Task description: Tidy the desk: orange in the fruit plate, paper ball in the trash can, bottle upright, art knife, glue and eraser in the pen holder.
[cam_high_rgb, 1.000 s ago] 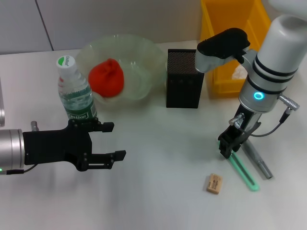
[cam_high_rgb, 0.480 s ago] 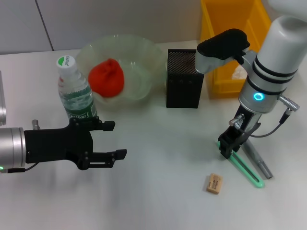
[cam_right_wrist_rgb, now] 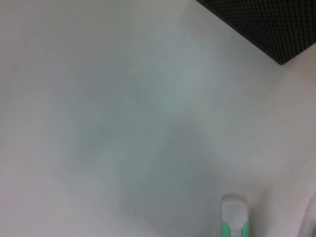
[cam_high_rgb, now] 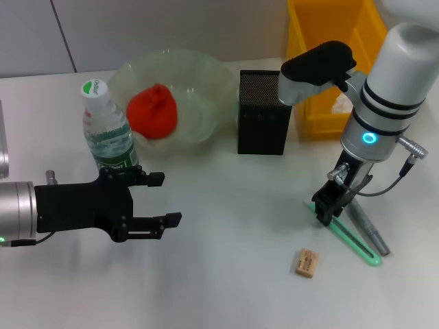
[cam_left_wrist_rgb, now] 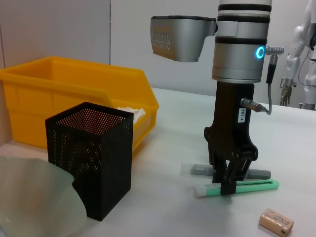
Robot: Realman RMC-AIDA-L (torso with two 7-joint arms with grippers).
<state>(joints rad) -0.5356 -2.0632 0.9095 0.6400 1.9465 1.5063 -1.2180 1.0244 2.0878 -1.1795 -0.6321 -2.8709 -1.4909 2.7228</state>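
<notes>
Down on the table at the right, my right gripper [cam_high_rgb: 325,211] stands with its fingers closed around one end of the green art knife [cam_high_rgb: 353,241], which lies flat. The left wrist view has the same gripper [cam_left_wrist_rgb: 224,183] astride the knife [cam_left_wrist_rgb: 254,185]. A grey glue stick [cam_high_rgb: 368,229] lies just beside the knife, and the tan eraser [cam_high_rgb: 306,262] a little nearer the front. The black mesh pen holder [cam_high_rgb: 263,113] stands behind. The orange [cam_high_rgb: 152,110] sits in the clear fruit plate [cam_high_rgb: 206,75]. The bottle [cam_high_rgb: 106,130] stands upright. My left gripper [cam_high_rgb: 167,199] hovers open in front of the bottle.
The yellow bin [cam_high_rgb: 329,41] at the back right holds a white paper ball [cam_high_rgb: 341,103]. The right wrist view gives only bare table, a tip of the knife [cam_right_wrist_rgb: 233,217] and a corner of the pen holder [cam_right_wrist_rgb: 266,24].
The free end of the green knife has swung slightly outward to the right on the table under the right gripper. The left arm has barely moved.
</notes>
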